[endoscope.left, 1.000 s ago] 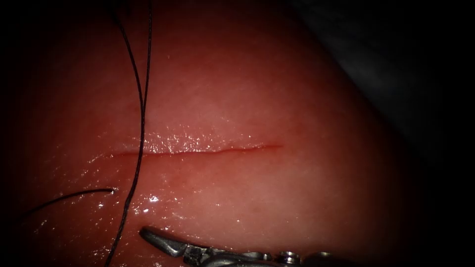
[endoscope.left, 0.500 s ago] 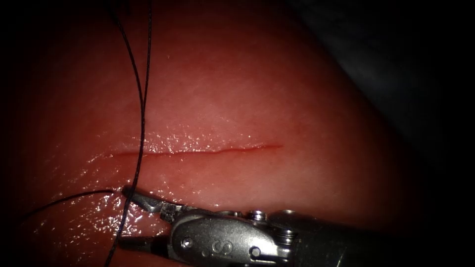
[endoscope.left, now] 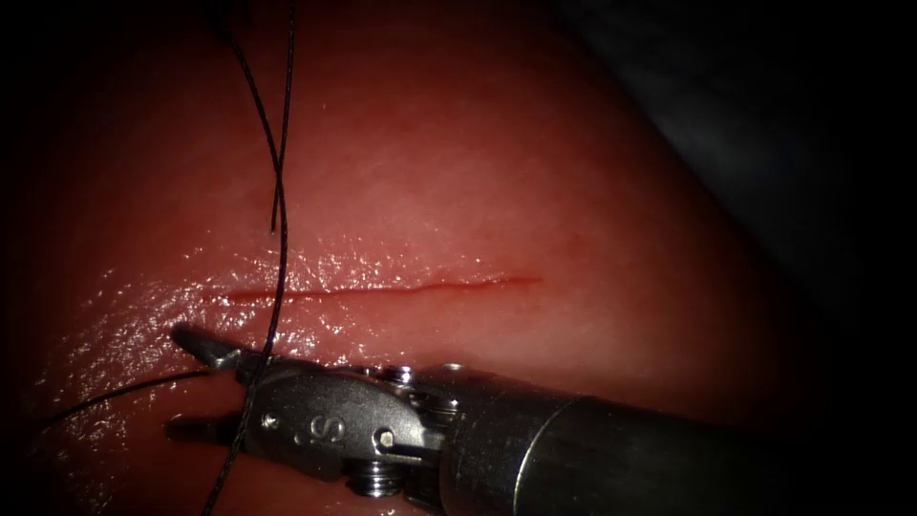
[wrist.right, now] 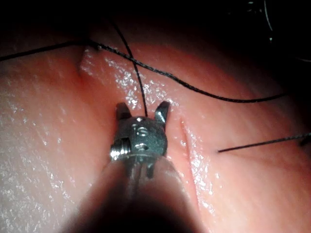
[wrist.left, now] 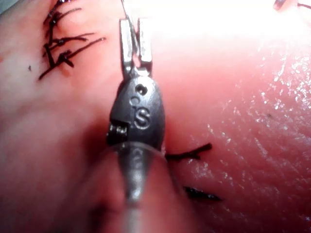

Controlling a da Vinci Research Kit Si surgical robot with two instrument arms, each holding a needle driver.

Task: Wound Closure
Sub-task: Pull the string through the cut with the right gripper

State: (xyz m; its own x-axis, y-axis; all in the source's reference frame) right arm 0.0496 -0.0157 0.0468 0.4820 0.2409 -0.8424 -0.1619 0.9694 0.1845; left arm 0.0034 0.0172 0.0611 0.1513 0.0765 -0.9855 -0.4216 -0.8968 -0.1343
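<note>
The tissue [endoscope.left: 497, 172] bears a thin level cut [endoscope.left: 382, 290]. A dark thread [endoscope.left: 279, 287] comes down across the cut's left end, and a second strand meets the tissue just beyond the cut [endoscope.left: 274, 225]. The two strands cross higher up. My right tool [endoscope.left: 186, 382] lies on the near side of the cut with its jaws open, and the end of a short thread tail lies between them. The tail [endoscope.left: 115, 392] trails off to the left. My left tool [wrist.left: 136, 39] has its jaws parted, with a fine thread running between them.
Older dark stitches [wrist.left: 63, 48] and short cut thread ends [wrist.left: 187, 155] sit on the tissue near the left tool. Wet glints cover the tissue around the cut. The tissue's edge falls away to dark at the far right [endoscope.left: 764, 143].
My right tool has come up and to the left from the lower edge, and its open jaws now straddle the end of the short thread tail. The two strands have shifted and now cross higher up.
</note>
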